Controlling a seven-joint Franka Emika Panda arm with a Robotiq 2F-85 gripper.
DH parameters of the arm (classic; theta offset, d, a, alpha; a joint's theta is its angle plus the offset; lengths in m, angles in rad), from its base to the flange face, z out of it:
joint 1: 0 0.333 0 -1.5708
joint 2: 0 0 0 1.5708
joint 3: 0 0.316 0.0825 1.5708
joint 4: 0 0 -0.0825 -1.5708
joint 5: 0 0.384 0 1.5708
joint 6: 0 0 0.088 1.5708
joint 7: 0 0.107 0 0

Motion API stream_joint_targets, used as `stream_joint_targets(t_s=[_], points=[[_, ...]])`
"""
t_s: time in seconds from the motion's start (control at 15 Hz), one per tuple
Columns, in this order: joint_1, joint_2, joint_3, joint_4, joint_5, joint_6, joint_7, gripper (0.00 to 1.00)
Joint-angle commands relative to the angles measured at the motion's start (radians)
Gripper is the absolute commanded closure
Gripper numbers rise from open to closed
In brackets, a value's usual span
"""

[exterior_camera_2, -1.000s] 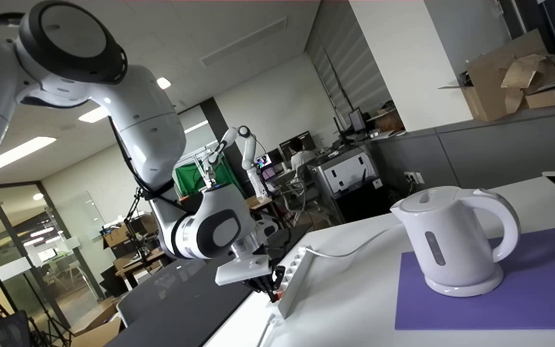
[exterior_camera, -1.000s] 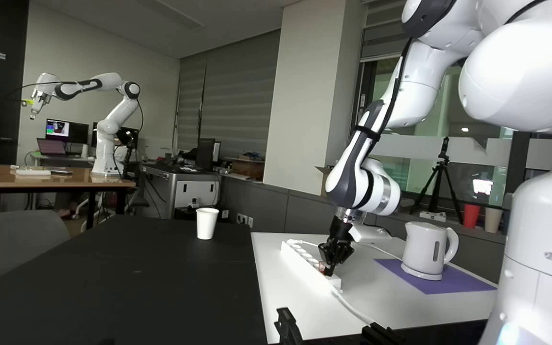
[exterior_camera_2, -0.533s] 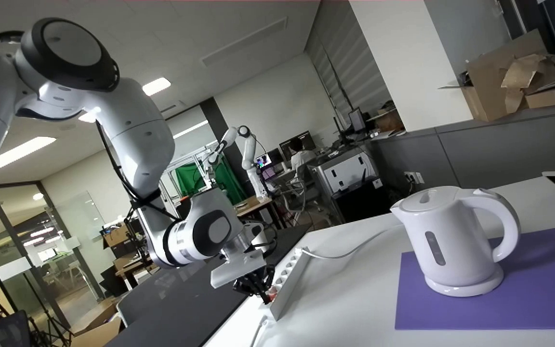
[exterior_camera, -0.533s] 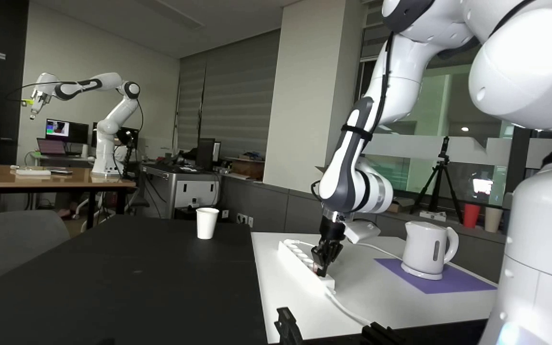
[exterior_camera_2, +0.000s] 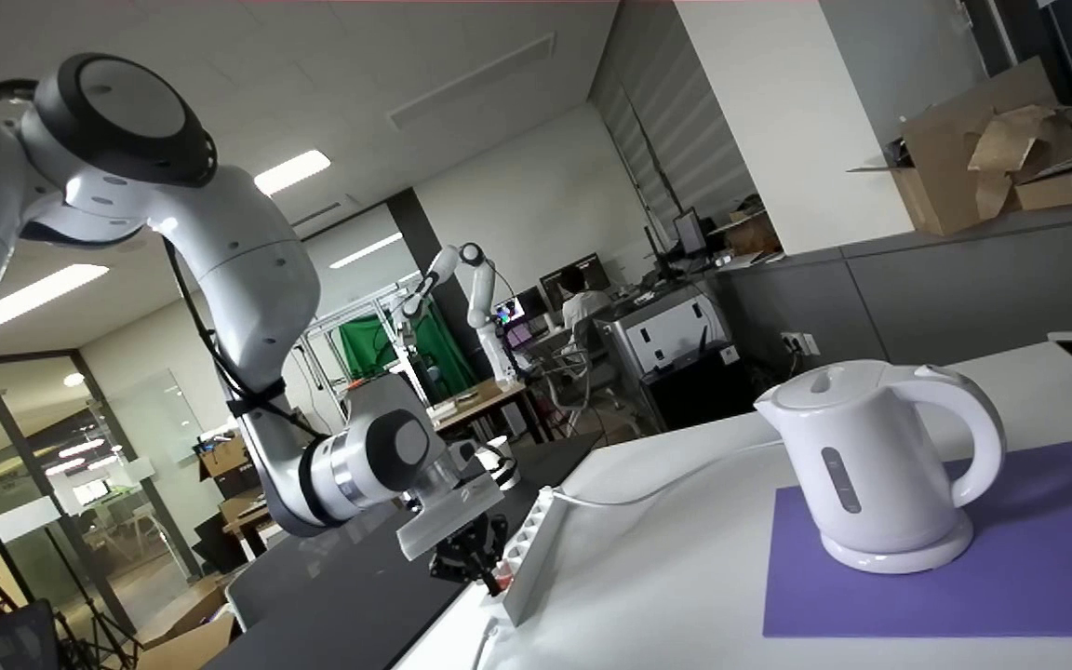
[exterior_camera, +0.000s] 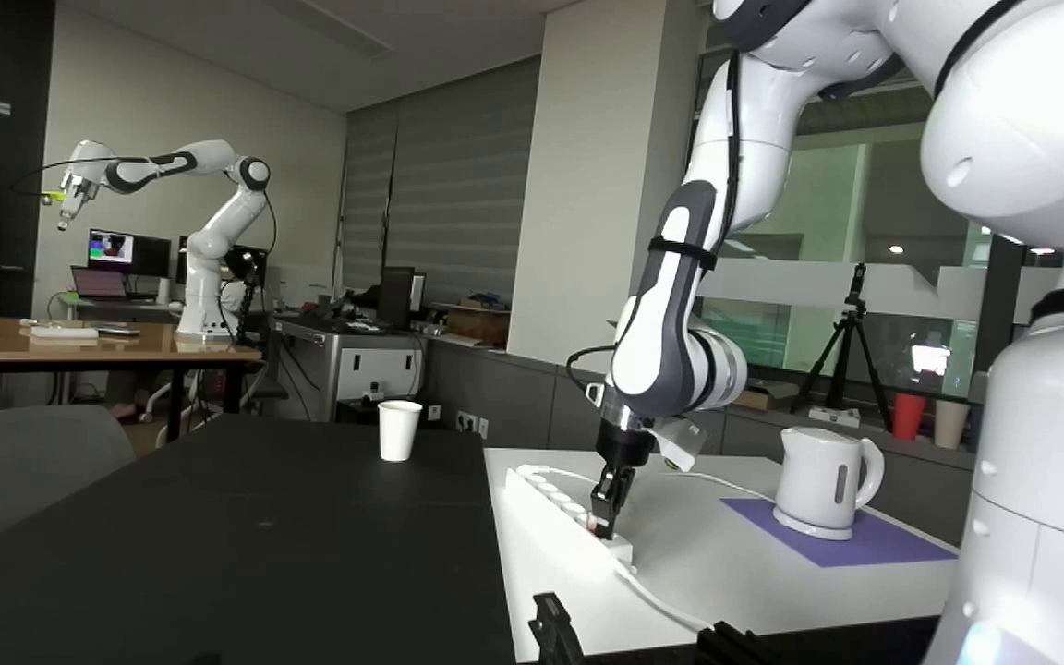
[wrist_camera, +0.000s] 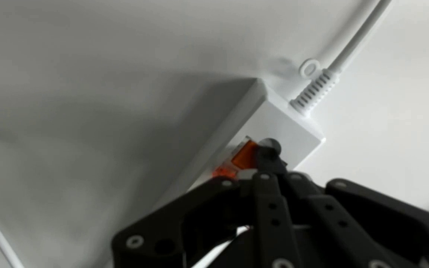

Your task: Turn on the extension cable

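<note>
One long, narrow, white plastic power strip (wrist_camera: 285, 128) lies on one white tabletop (exterior_camera: 754, 591), well apart from one glossy white kettle-like jug (exterior_camera_2: 876, 456) on one flat purple rectangular sheet (exterior_camera_2: 1048, 568); one tapered white cup (exterior_camera: 398, 434) stands on the black table (exterior_camera: 218, 536) beside. Of two white jointed robot arms (exterior_camera: 221, 226), the nearer arm (exterior_camera: 666, 282) bends down to the strip's switch end, its black two-fingered gripper (wrist_camera: 268, 158) tilted, fingers meeting narrowly at the orange-red switch (wrist_camera: 245, 155); whether they press it cannot be told.
</note>
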Motion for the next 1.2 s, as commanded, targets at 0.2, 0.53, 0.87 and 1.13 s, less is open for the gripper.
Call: stream_joint_targets(t_s=[0.2, 0.53, 0.87, 1.13], points=[[0.040, 0.100, -0.027, 0.026, -0.069, -0.090, -0.053, 1.00], [0.029, 0.077, -0.014, 0.047, -0.064, -0.154, -0.055, 1.00], [-0.089, -0.019, 0.104, 0.046, 0.022, -0.208, -0.044, 1.00], [-0.170, -0.083, 0.182, 0.032, 0.110, -0.244, -0.040, 1.00]])
